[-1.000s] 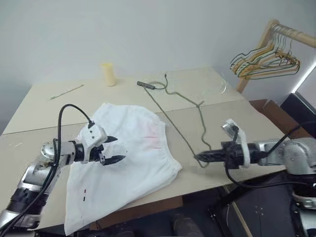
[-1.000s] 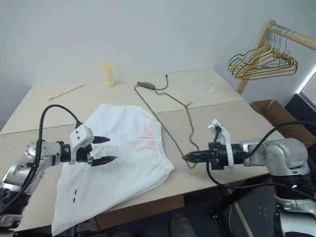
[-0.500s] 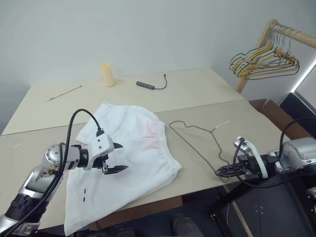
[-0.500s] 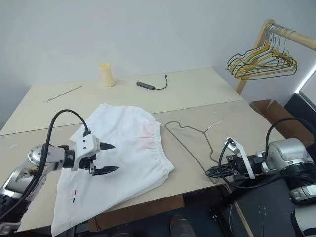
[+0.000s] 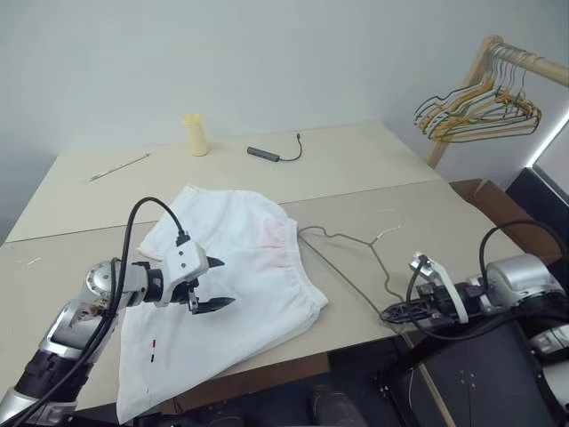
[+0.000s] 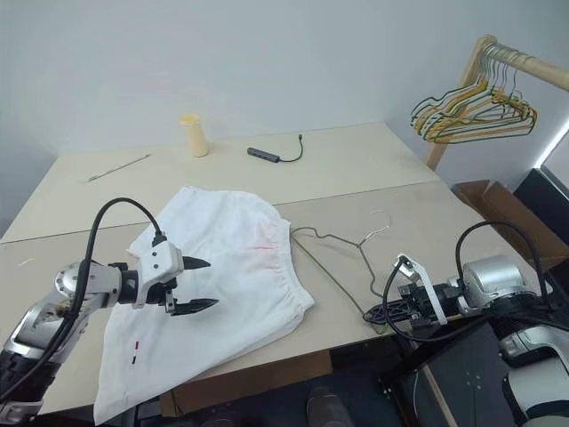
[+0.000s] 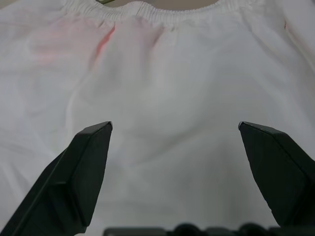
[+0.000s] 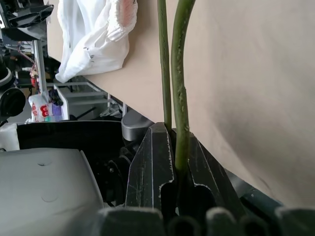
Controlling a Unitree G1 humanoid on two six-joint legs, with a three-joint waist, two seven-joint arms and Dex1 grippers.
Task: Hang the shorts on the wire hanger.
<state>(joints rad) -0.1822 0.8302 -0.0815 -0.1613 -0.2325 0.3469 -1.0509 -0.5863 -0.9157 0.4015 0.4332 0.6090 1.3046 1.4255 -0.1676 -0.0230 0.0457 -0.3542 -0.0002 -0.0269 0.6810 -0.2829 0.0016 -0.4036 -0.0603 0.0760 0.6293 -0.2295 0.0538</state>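
Right tool [image 6: 375, 314] clamps the wire hanger [image 6: 342, 267] beside the shorts [image 6: 222, 285]

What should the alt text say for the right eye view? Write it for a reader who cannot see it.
White shorts lie flat on a beige table, with the open left gripper just above them. Beside them lies a wire hanger, one end pinched in the shut right gripper at the table's near edge.

No text, label, brand, number or sign can be read on anything here.
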